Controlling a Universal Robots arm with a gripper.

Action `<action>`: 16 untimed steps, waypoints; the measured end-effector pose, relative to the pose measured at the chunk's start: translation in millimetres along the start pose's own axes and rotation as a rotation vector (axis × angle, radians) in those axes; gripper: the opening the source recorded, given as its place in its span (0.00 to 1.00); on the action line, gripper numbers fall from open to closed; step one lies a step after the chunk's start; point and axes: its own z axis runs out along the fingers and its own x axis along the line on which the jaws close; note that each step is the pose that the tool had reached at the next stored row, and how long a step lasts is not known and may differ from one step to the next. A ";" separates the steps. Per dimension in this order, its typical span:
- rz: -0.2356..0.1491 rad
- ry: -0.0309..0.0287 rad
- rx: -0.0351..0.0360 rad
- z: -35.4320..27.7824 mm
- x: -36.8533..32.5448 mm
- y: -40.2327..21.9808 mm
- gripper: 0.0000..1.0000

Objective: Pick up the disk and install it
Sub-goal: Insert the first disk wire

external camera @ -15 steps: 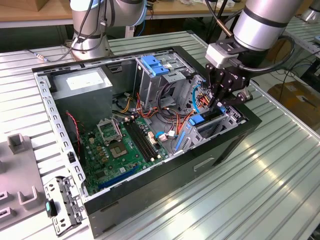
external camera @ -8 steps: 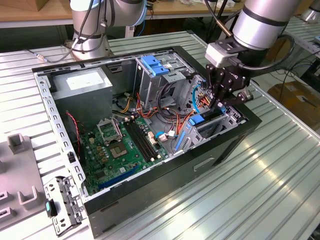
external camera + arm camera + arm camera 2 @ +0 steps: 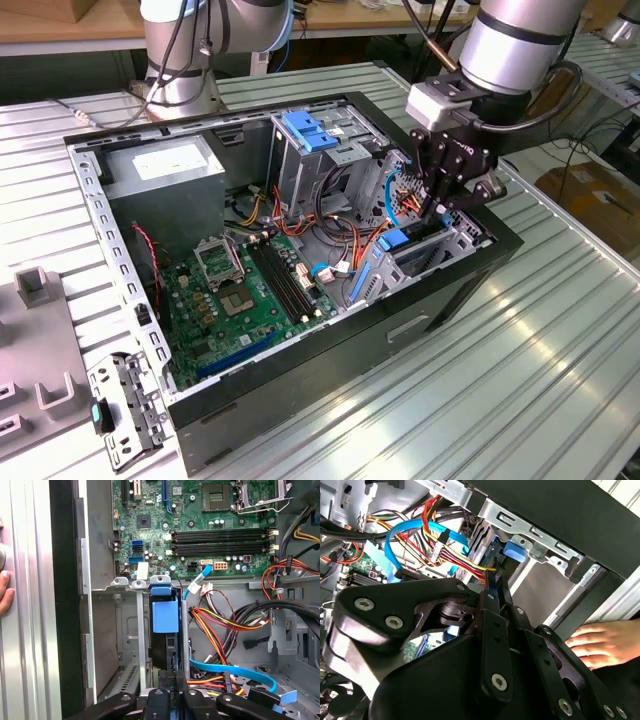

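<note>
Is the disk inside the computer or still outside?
Inside. In the first wrist view the disk stands on edge down in its bay in the computer case, with the pincer right at its end.

The disk (image 3: 165, 630) is standing on edge inside the drive bay of the open computer case, directly below the gripper (image 3: 176, 692), whose closed fingertips are meeting its near edge. In the first wrist view its blue plastic carrier tab is facing the camera, with the dark drive body running down behind it between grey metal rails. In the exterior view the disk (image 3: 393, 240) is showing as a blue patch just under the gripper (image 3: 436, 212).
</note>
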 end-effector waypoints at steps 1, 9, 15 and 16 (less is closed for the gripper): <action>0.000 -0.0014 -0.0001 -0.1 0.0 0.0 0.16; 0.002 -0.0113 -0.0009 0.0 -0.2 -0.5 0.16; 0.006 -0.0113 -0.0013 -0.1 -2.4 -0.5 0.16; 0.008 -0.0112 -0.0014 -0.1 -2.3 -0.5 0.16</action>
